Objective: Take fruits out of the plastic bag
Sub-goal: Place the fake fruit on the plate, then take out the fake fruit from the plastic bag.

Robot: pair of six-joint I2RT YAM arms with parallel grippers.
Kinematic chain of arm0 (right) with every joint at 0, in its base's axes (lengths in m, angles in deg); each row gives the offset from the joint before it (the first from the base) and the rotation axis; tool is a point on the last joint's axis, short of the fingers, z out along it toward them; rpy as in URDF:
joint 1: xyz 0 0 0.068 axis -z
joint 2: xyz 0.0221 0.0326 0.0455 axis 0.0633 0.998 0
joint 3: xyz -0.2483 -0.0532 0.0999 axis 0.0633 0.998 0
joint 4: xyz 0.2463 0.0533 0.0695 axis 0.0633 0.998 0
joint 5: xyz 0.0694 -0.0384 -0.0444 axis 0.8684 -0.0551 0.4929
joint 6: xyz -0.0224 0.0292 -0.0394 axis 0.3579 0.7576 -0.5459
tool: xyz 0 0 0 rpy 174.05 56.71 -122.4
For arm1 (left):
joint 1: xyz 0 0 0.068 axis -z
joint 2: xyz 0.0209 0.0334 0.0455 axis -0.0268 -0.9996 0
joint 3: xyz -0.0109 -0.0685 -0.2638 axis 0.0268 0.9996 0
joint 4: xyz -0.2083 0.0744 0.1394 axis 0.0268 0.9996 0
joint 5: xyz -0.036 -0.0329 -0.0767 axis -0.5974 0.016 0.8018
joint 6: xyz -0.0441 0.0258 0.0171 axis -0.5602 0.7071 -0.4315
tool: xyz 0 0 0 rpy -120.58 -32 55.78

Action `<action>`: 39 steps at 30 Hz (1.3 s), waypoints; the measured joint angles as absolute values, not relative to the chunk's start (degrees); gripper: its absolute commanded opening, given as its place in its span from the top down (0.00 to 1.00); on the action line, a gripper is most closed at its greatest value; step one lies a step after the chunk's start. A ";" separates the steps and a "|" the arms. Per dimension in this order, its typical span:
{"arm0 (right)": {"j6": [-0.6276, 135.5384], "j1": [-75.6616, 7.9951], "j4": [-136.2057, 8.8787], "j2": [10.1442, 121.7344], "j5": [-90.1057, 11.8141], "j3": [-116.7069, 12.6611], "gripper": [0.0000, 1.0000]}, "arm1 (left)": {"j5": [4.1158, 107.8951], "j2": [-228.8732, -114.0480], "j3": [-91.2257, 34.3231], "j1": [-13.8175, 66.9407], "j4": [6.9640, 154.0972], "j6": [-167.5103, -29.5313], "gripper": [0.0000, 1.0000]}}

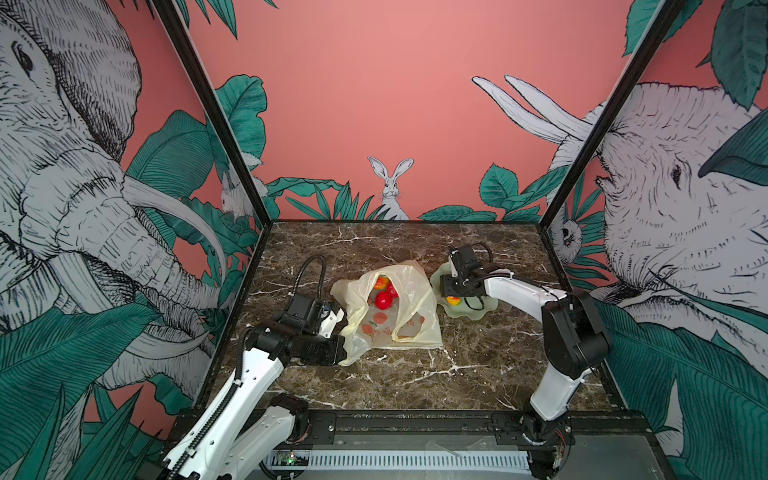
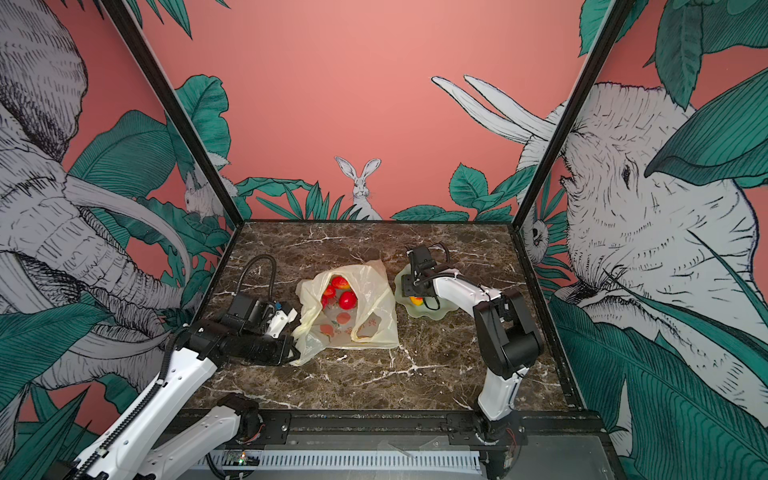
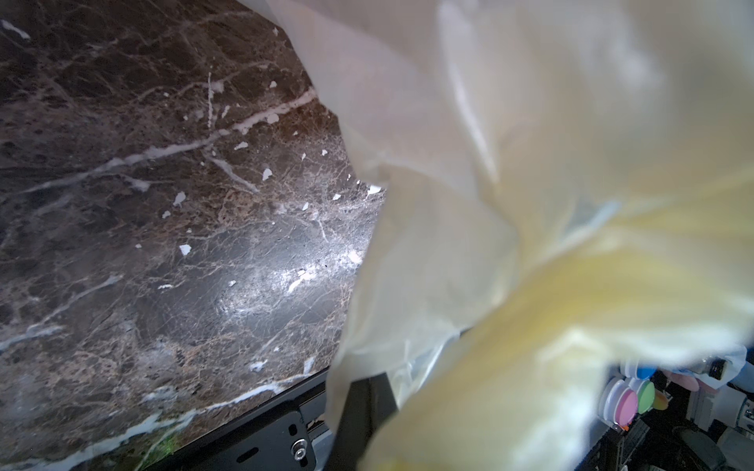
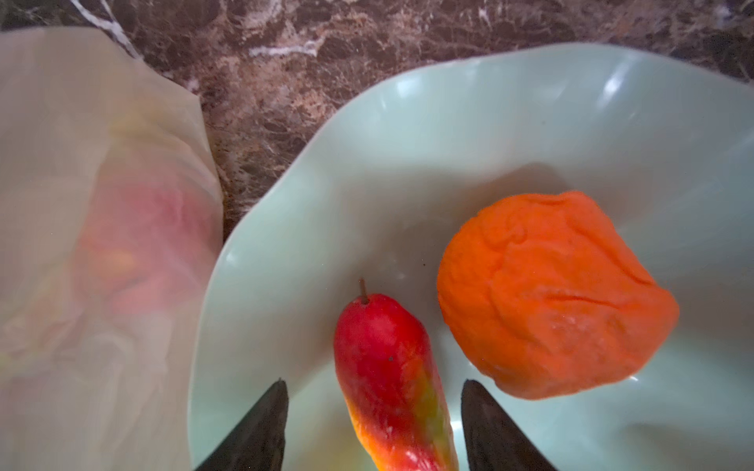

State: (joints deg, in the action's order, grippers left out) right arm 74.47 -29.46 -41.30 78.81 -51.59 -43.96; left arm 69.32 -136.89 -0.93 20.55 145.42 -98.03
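The brown marble table (image 1: 415, 374) sits in a booth papered with elephants and leaves. The plastic bag (image 1: 409, 328) lies mid-table, its mouth gaping toward the near side. My left claw (image 1: 338, 338) is pinched tight on the bag's near-left edge, and that wrist view is full of bunched yellow film.

To the right, just beside the bag, is the pale green wavy dish (image 4: 367, 163). My right claw (image 4: 374, 391) hangs over it, spread wide. A red-yellow oval fruit (image 4: 387, 367) lies between the fingers with a gap on each side. A crumpled orange fruit (image 4: 555, 297) rests next to it.

I judge this the end of a drop-off, with two fruits out. A round red fruit (image 1: 383, 300) and others remain in the bag. Next I must lift straight up clear of the rim, swing left and reach into the mouth without snagging the film.
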 measured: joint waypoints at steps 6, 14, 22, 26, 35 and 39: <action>74.28 -29.85 -41.11 75.70 -52.40 -43.96 0.34 | 69.40 -137.26 -0.93 20.55 145.42 -98.03 1.00; 69.10 -37.78 -41.92 65.04 -58.85 -43.96 0.41 | 69.69 -137.64 -0.93 20.55 145.42 -98.01 1.00; 56.55 -46.94 -53.83 53.52 -43.24 -41.42 0.42 | 69.80 -137.75 -0.93 20.55 145.42 -98.01 1.00; 46.83 -51.27 -57.81 51.29 -31.40 -37.97 0.40 | 69.95 -137.85 -0.93 20.55 145.42 -98.01 1.00; 32.60 -57.28 -55.82 55.47 -22.96 -37.77 0.42 | 70.12 -137.61 -0.91 20.55 145.42 -98.01 1.00; 28.18 -58.81 -53.19 60.27 -25.06 -41.16 0.48 | 70.12 -137.46 -0.91 20.55 145.40 -98.01 1.00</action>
